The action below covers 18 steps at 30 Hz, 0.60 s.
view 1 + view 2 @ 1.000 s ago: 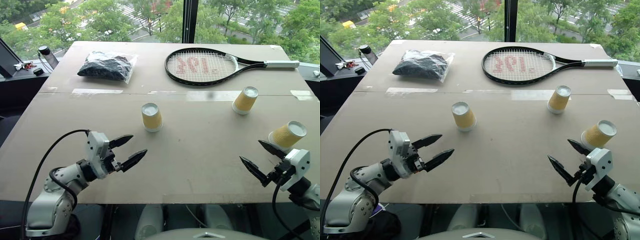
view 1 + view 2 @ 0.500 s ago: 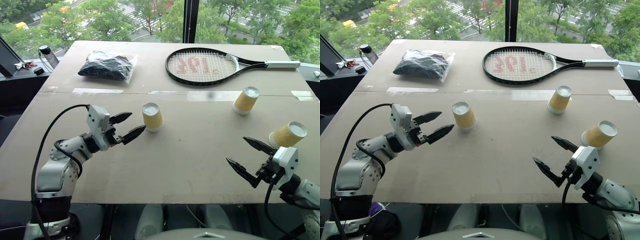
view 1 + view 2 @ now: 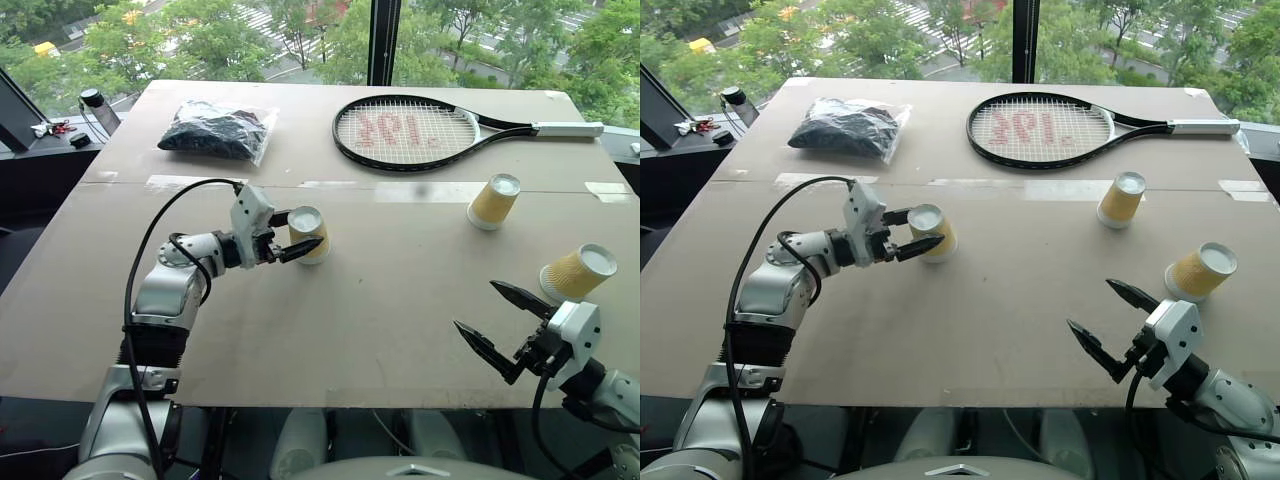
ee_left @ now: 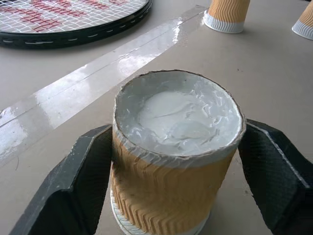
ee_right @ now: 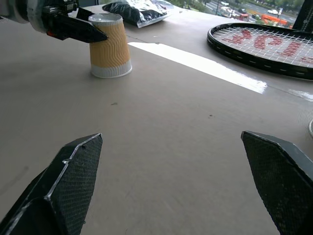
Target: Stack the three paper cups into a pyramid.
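We have our left gripper (image 3: pixel 296 233) closed on the nearest of the three paper cups (image 3: pixel 308 234), which stands upside down on the cardboard table (image 3: pixel 380 300) with one finger on each flank, just below the base that now faces up; our right gripper (image 3: pixel 503 320) hangs with its jaws spread wide and nothing between them, low over the near right edge. The second cup (image 3: pixel 493 200) stands inverted just in front of the tennis racket (image 3: pixel 405 132); the third cup (image 3: pixel 577 272) sits inverted near the right edge, just beyond our right gripper. The main risk, as we judge it, is crushing: the ribbed paper wall is thin, and too hard a squeeze would dent it so that it no longer sits flat; the taper could also let the cup slide down out of the fingers once lifted; and a careless sweep of the right arm could knock the third cup off the table.
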Available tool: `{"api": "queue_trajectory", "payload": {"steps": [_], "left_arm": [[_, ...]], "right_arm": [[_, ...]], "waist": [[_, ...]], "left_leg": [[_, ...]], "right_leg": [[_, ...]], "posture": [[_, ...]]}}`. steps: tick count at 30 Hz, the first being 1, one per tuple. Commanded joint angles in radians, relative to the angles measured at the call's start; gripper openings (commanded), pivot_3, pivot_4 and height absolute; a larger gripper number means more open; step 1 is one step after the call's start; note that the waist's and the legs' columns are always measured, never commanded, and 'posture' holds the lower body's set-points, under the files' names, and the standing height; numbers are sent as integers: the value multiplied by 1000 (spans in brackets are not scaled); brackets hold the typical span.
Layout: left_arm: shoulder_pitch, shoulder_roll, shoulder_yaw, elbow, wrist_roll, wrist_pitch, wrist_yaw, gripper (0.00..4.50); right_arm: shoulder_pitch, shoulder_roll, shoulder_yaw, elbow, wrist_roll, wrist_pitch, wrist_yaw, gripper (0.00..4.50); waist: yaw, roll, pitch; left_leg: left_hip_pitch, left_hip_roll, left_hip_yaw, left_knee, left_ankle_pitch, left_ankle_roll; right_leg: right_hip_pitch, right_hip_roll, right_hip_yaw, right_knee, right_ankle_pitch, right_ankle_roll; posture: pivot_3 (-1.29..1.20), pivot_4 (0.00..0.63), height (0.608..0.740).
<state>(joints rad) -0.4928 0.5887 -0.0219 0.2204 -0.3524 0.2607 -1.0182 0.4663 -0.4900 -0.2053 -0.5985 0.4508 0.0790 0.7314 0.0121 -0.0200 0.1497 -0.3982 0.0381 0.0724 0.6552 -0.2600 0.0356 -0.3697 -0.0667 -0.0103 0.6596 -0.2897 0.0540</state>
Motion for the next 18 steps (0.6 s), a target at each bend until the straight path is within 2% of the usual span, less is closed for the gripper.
{"api": "queue_trajectory", "payload": {"steps": [1, 7, 10, 13, 18], "left_arm": [[-25, -15, -6, 18, 12, -40, -29, 2366], [-79, -42, -23, 15, -7, -3, -82, 2366], [-125, -85, -59, 21, 0, 15, -107, 2366], [-161, -112, -98, 61, 53, -21, -105, 2366], [-203, -153, -117, 121, 66, -39, -123, 2366]], "right_arm": [[18, 8, -17, -50, 1, -23, -20, 4500], [40, 18, -10, -68, -13, -28, -44, 4500], [42, 25, 0, -74, -24, -29, -57, 4500], [37, 30, 5, -76, -32, -28, -66, 4500], [52, 40, 10, -76, -43, -43, -74, 4500]], "waist": [[0, 0, 0], [4, 0, 0], [3, 0, 0], [2, 0, 0], [-2, 0, 0]], "left_leg": [[0, 0, 0, 0, 0, 0], [-1, 0, 0, 1, 0, 0], [-2, 0, -1, 3, 0, 0], [-3, 0, -1, 6, 0, 0], [-3, 0, -1, 6, 0, 0]], "right_leg": [[0, 0, 0, 0, 0, 0], [0, 0, -1, 0, 0, 0], [0, 0, -1, 1, 0, 0], [0, 1, 0, 1, 0, 1], [-1, 3, 1, 2, 0, 0]], "posture": [[0, 150, 740], [0, 150, 740], [0, 150, 740], [0, 150, 740], [0, 150, 740]]}}
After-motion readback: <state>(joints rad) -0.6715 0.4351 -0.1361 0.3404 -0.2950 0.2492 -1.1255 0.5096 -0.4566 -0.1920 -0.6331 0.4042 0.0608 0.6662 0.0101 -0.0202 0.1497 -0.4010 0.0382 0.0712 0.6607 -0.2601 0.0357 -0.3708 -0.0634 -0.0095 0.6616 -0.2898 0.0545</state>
